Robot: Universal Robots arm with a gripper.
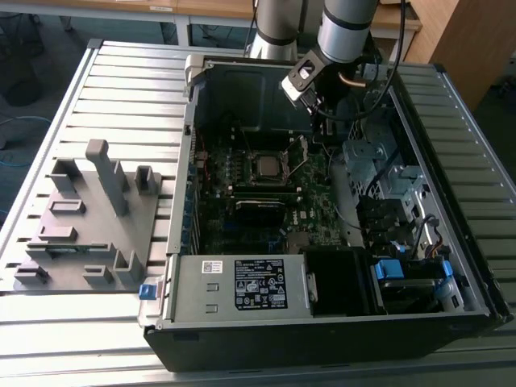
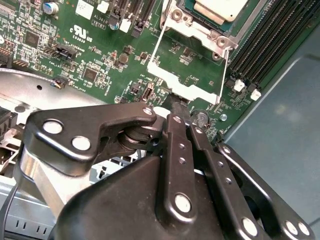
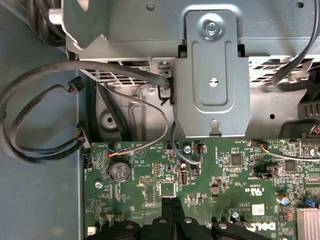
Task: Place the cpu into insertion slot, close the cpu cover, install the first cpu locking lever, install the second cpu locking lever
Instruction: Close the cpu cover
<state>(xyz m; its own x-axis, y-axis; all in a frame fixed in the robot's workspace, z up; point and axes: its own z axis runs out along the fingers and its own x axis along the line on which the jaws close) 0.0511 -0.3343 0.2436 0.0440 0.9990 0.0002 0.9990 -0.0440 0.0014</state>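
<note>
Inside the open computer case [image 1: 242,89], low over the green board [image 3: 225,180]: the gripper [image 2: 181,104] has its jaws pressed together, with no gap showing between them. The tips sit right at the free edge of the cpu cover [image 2: 162,77] and touch it. I cannot tell whether that edge is pinched between them or only touched.

The cover stands raised off the socket and tilts toward the gripper, with the board visible through its window. Past the end where the cover joins the socket, the cpu [image 2: 220,7] lies flat in the insertion slot [image 2: 192,31], near the jaws but apart from them.

Room to move:
- **Second wrist view:** long black memory slots [image 2: 260,40] run just beside the socket, and the blue-grey case wall lies beyond them.
- **First wrist view:** a grey metal bracket [image 3: 215,75] stands past the board's edge. Cables [image 3: 40,100] loop beside it, and a coin cell [image 3: 119,171] sits on the board near the tips.
- **Exterior view:** the socket lies mid-board, to the exterior view's left of the gripper. Drive bays [image 1: 379,173] crowd the exterior view's right, and the power supply [image 1: 242,286] runs along the near edge.

The case rests on a slatted surface [image 1: 121,81]. A grey fixture [image 1: 89,218] sits well apart at the exterior view's left.
</note>
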